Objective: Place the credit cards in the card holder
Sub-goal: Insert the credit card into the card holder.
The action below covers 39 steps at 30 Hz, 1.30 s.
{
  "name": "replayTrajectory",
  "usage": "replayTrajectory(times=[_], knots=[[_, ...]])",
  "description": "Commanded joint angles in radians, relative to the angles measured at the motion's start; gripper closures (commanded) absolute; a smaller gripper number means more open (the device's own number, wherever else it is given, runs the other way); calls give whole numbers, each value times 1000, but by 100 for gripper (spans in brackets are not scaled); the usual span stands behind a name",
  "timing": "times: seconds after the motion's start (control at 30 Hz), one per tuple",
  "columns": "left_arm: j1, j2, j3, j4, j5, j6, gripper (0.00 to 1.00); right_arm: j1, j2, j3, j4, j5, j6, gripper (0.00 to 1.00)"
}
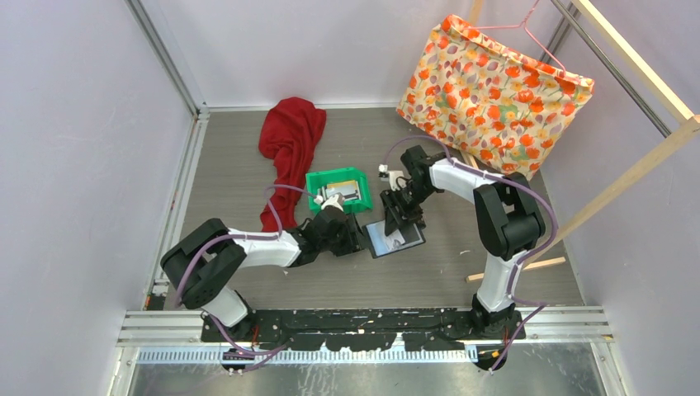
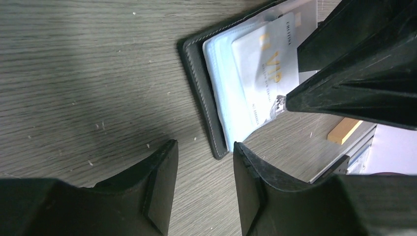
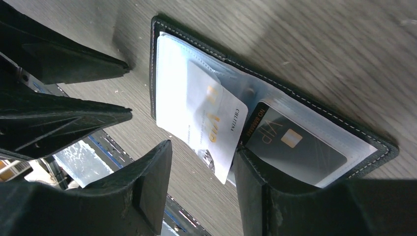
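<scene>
Two cards in the card holder (image 1: 394,238), lying open on the bench between the arms: a dark card (image 3: 295,147) tucked fully under its clear pocket, a white card (image 3: 211,123) only partway in, skewed, one corner poking past the edge. Left fingers (image 2: 162,187) apart, gripping nothing, poised just off the holder's near corner. Right fingers (image 3: 152,191) likewise apart, straddling the white card's loose corner without clamping it.

Risks from here: could jam on the pocket seam or buckle if pushed in while skewed; with nothing visibly pinning the holder, could also shove it across the bench or fold it shut.

Hard to tell contact from mere hovering for the right fingers over the holder. Apparently more cards in the green bin (image 1: 318,177) behind, too small to count. Pocket mouth lost in glare; far end of the holder cut off in the left wrist view.
</scene>
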Motion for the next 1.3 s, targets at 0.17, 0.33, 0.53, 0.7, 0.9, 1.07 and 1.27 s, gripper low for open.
replayTrajectory(times=[0.17, 0.33, 0.53, 0.7, 0.9, 1.07, 1.27], knots=[[4, 14, 24, 43, 21, 12, 56, 24, 22, 53, -44, -14, -15, 46], [4, 7, 19, 32, 11, 7, 58, 20, -26, 38, -49, 66, -51, 45], [4, 24, 32, 35, 23, 11, 59, 31, 5, 39, -55, 45, -52, 45], [5, 37, 33, 49, 36, 8, 60, 56, 45, 56, -70, -1, -47, 45], [6, 39, 24, 65, 39, 1, 60, 65, 87, 78, -82, -157, -41, 45], [6, 37, 22, 71, 39, 2, 60, 63, 105, 83, -70, -186, -35, 45], [8, -27, -4, 73, 11, 11, 58, 23, 63, 98, -129, -278, -143, 45]])
